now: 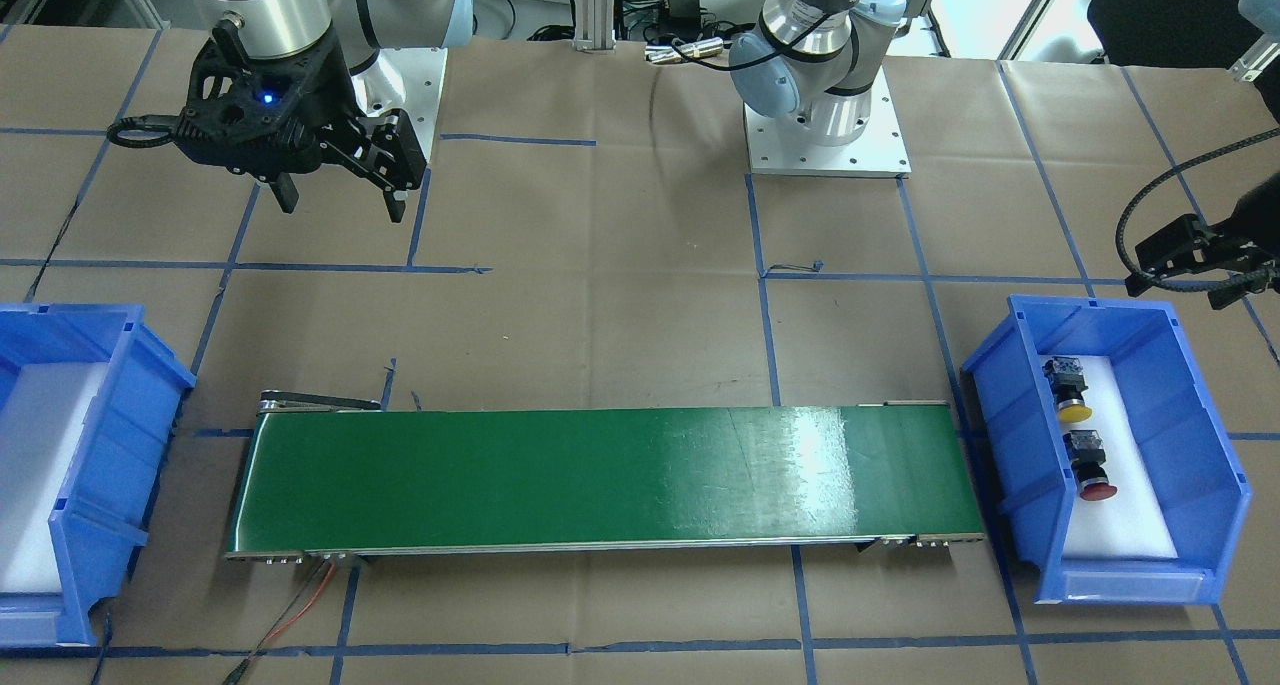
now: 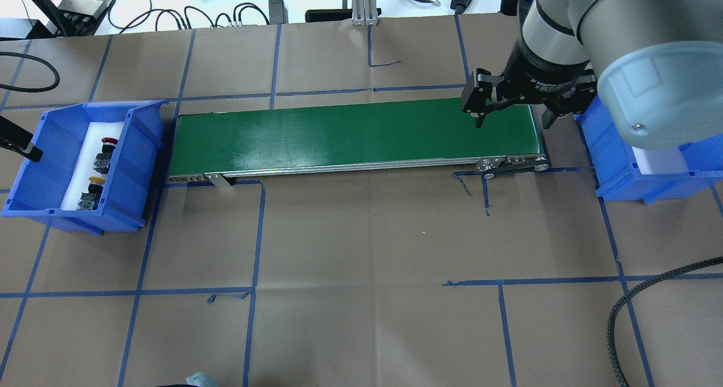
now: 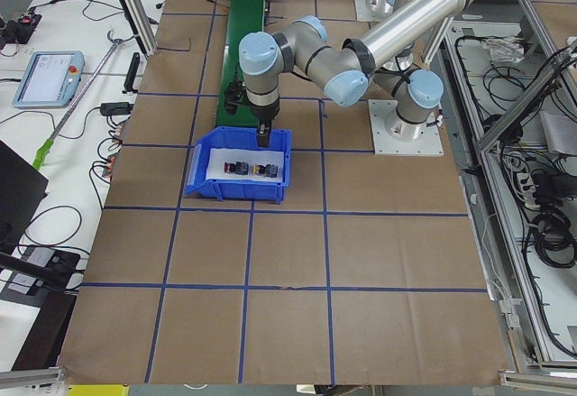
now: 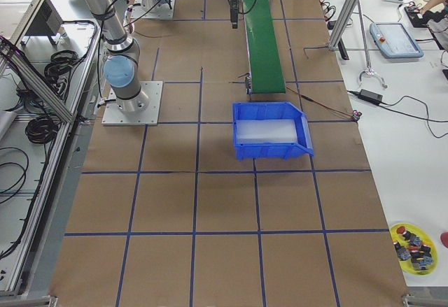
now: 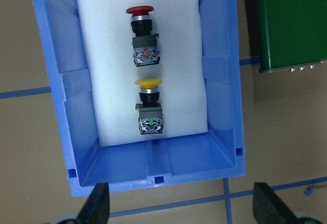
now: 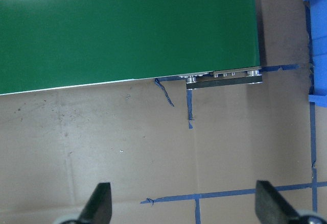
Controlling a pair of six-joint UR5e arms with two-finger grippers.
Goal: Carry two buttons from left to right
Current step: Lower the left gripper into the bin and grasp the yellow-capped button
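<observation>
Foam-lined blue bin (image 5: 223,81) holds mushroom-capped red button (image 5: 144,39), yellow button (image 5: 149,109); both jaws spread, empty.

The silver-and-grey left arm (image 3: 406,22) was extended outward from its base, with the wrist turned downward. Its black two-finger left end effector (image 5: 184,206) pointed straight down, with the fingers (image 5: 99,206) spread wide apart and nothing held between them. The silver-and-grey right arm (image 1: 270,10) was likewise reached out, with the wrist vertical. Its black two-finger right end effector (image 2: 513,118) pointed down, the fingers (image 6: 99,206) spread wide with nothing between them. A blue indicator light (image 1: 266,95) was lit on the right wrist housing. The two end effectors were well apart.
</observation>
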